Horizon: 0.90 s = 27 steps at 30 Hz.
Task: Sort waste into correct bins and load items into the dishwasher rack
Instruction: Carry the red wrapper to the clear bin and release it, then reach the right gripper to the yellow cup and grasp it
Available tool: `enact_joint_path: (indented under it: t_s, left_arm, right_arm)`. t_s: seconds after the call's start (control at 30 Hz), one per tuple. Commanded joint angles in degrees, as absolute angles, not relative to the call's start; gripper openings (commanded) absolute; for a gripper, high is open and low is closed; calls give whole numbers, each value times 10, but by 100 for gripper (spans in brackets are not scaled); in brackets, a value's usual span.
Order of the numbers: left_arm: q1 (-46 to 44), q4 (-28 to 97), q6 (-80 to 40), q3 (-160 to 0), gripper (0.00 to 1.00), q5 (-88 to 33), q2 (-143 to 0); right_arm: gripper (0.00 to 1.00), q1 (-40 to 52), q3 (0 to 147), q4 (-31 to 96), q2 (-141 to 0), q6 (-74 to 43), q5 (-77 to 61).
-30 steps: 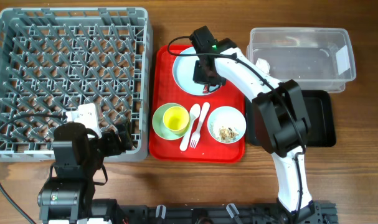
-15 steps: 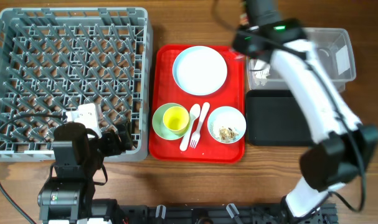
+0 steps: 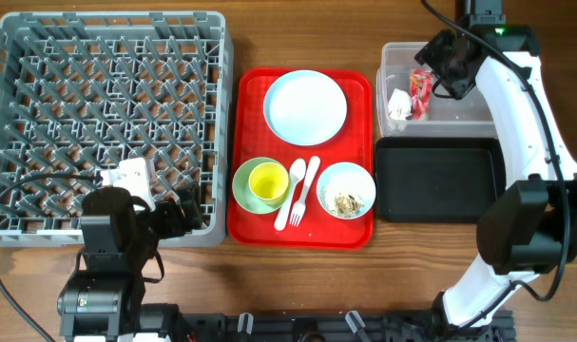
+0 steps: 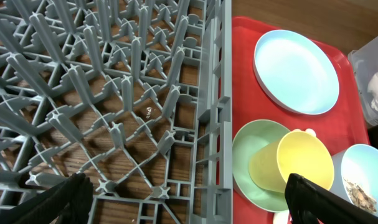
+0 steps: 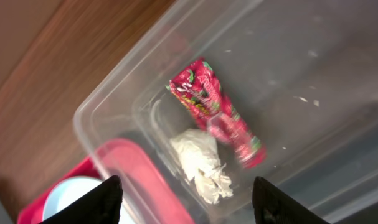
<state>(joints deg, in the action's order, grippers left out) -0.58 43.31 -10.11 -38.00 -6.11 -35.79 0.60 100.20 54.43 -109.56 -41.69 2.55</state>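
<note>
– Grey rack [image 3: 107, 114] first, at the far-left corner. Left gripper [image 4: 187, 182] hangs over the rack's near-right corner, fingers spread wide, nothing between them.

– Likely next target?

– My guess is the crumbs [image 3: 347, 201], in the pale bowl [image 3: 346, 190] at the near-right end of the red tray [image 3: 250, 226]. Cup [image 3: 266, 180] sits in the green bowl [image 3: 240, 195] to its left. Spoon [image 3: 297, 174] and fork [image 3: 311, 171] lie between the bowls, spoon handle toward the near edge, fork handle toward the far edge, both slightly slanted. Plate [image 3: 305, 106] beyond them, bare.

– Right side?

– Right gripper [image 5: 185, 186] is over the clear tub [image 3: 502, 71] at the far-right corner, fingers wide apart, holding nothing. Wrapper [image 5: 215, 112] and paper scrap [image 5: 201, 163] lie in the tub below it, the wrapper diagonal to the finger line.

– Which arm for the crumbs?

– The bowl lies nearward and left of the right jaws, just left of the black tray [image 3: 440, 180]. From the left jaws it lies to the right. Reach looks about equal. Both bins are on the right, so I'd judge the right arm.

– Unclear?

– Overhead, the wrist hides the right fingers. The left wrist view cuts off the crumb bowl. Cannot tell whether the wrapper touches the paper.
</note>
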Motion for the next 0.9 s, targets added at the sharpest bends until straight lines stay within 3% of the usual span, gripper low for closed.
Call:
enact_joint_path:
  t_s: [0.0,0.13,0.3,0.63,0.87]
  left_arm:
    - [-3,432,-94,-390,100,-70,-356]
    - [-3,432,-94,-390,100,-70,-356]
    - [-3,432,-94,-390,100,-70,-356]
    - [-3,432,-94,-390,100,-70,-356]
    - [-3,432,-94,-390,100,-70,-356]
  right_arm:
    - [72,8,1001,553,-1089,-307,-56]
    - [82,17,1001,600,-1054,-209,-117]
    - [86,52,999,670,-995,-143,-121]
    - [86,176,846,639,-818,-148,-142]
    - [82,340,792,564,-854,-199,-125]
